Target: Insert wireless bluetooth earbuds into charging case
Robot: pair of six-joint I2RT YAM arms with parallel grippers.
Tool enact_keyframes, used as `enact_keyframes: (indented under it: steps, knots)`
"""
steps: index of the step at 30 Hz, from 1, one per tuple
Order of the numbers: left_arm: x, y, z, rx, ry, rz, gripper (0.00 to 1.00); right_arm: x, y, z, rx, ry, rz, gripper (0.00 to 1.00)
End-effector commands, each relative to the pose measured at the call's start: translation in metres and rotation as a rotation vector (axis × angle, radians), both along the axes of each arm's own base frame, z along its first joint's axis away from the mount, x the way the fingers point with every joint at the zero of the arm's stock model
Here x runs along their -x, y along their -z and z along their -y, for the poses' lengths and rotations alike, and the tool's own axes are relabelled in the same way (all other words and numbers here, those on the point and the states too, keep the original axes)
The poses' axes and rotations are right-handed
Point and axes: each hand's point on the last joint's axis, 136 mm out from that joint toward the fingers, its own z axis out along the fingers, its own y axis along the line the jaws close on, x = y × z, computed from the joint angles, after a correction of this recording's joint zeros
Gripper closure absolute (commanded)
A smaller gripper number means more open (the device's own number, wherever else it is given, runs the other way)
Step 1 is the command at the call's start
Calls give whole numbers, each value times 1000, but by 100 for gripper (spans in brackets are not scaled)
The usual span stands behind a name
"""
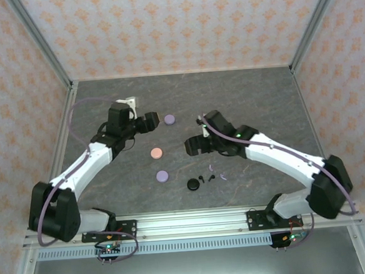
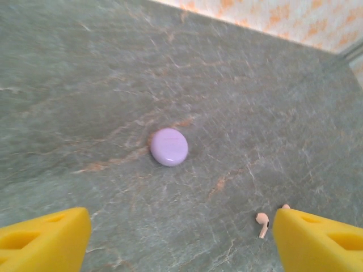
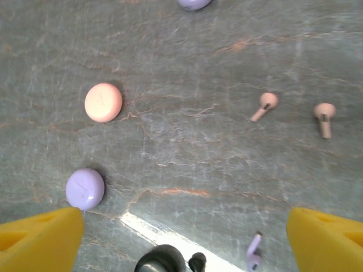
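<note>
The right gripper (image 3: 182, 222) is gaping wide and empty at bottom centre, with 2 pink earbuds (image 3: 265, 103) lying at upper right.

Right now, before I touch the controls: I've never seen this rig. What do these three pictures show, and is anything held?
Two robot arms stand on a table. One picture looks down from above; the other two come from a camera on each wrist, where the yellow wedges are its fingers. The left tool and right tool are open, holding nothing. On it lie a far lavender case, a pink case, a near lavender case and a black case, plus loose pink earbuds, two lavender earbuds and black earbuds.
</note>
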Motion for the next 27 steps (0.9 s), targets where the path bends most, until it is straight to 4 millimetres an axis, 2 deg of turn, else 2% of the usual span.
enact_keyframes:
  steps: [1, 7, 11, 14, 20, 27]
  knots:
    - [11, 6, -37, 1, -127, -25, 13, -10, 9, -23, 72, -24, 31, 9]
    - [29, 21, -90, 119, -271, -49, 7, -23, 42, -77, 153, -56, 6, 15]
    - [42, 29, -113, 158, -325, -70, 6, -29, 64, -111, 208, -106, -2, 19]
    - [53, 31, -122, 150, -345, -79, 5, -32, 82, -131, 244, -147, -13, 22]
    - [72, 31, -134, 143, -381, -73, 3, -40, 102, -161, 274, -200, -17, 27]
    - [80, 34, -134, 144, -380, -83, 2, -46, 125, -167, 326, -210, -34, 30]
